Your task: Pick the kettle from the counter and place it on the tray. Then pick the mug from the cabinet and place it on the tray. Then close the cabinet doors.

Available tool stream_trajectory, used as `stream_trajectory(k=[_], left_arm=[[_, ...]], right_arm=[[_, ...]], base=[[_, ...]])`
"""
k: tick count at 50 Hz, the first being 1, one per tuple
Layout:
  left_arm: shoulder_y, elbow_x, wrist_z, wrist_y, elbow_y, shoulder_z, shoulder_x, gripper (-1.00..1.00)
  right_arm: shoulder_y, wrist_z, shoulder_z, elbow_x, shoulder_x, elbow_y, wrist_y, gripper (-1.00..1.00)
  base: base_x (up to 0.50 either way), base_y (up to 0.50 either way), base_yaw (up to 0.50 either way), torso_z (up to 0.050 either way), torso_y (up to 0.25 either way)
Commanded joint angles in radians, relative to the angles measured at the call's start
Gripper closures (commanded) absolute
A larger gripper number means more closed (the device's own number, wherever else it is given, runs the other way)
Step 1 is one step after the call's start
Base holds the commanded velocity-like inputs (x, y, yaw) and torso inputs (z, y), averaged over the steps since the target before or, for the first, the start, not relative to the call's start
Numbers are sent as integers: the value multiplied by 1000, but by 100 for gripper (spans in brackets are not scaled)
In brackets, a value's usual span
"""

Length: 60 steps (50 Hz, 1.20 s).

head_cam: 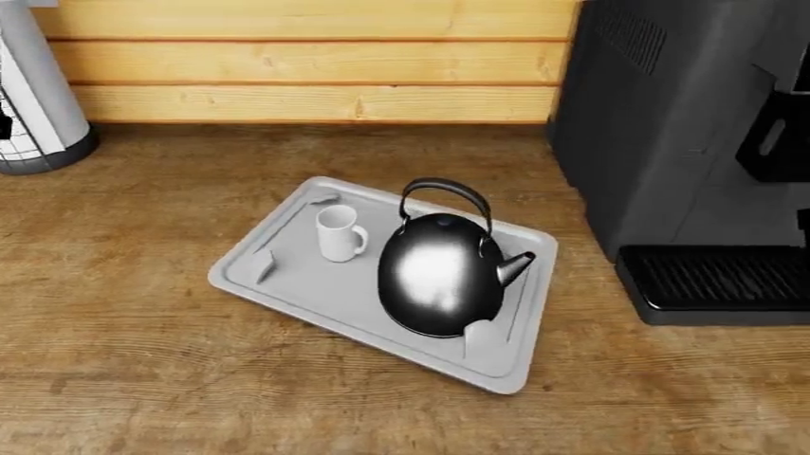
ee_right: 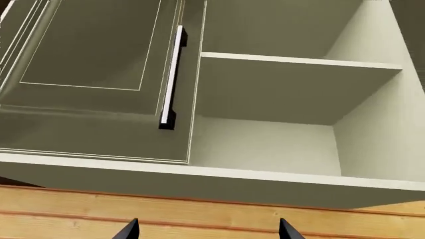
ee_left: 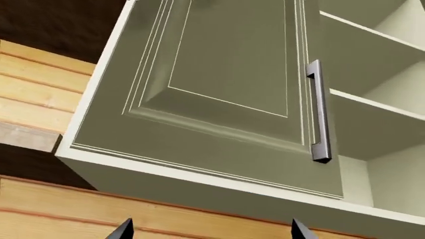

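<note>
Wall behind the worktop clad in horizontal pale pine planks (head_cam: pixel 317 57), warm yellow, knots and seams visible. Tall dark grey coffee machine (head_cam: pixel 684 123) stands at the right against the wall, with a ribbed black drip grate (head_cam: pixel 715 277) at its foot. At far left, a white cone-shaped appliance (head_cam: pixel 32 95) with a dark grey base ring, partly cut off by the frame edge. Overhead, an olive-green wall cabinet: left door (ee_left: pixel 219 74) shut, raised panel with thin pale inlay lines, vertical brushed-metal bar handle (ee_left: pixel 319 112). The right half stands open to view, showing a pale interior shelf (ee_right: pixel 299 62). Light soft and even, dull shadows under the cabinet.
</note>
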<state>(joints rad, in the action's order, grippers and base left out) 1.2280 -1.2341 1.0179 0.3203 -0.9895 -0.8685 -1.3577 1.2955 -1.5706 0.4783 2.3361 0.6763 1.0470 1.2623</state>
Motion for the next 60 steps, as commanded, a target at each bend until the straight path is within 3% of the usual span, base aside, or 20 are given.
stream_trajectory(k=[1,60], left_arm=[[-56,19,15,59,-32,-10,-28,-100],[-79,51,14,68,-15,-37,-12,-100]], right_arm=[[2,0,-6,-8,-1,0,2,-100],[-32,0,32,-4,-25,0,23,-100]], base=[[2,-500,0,0,0],[2,-500,0,0,0]])
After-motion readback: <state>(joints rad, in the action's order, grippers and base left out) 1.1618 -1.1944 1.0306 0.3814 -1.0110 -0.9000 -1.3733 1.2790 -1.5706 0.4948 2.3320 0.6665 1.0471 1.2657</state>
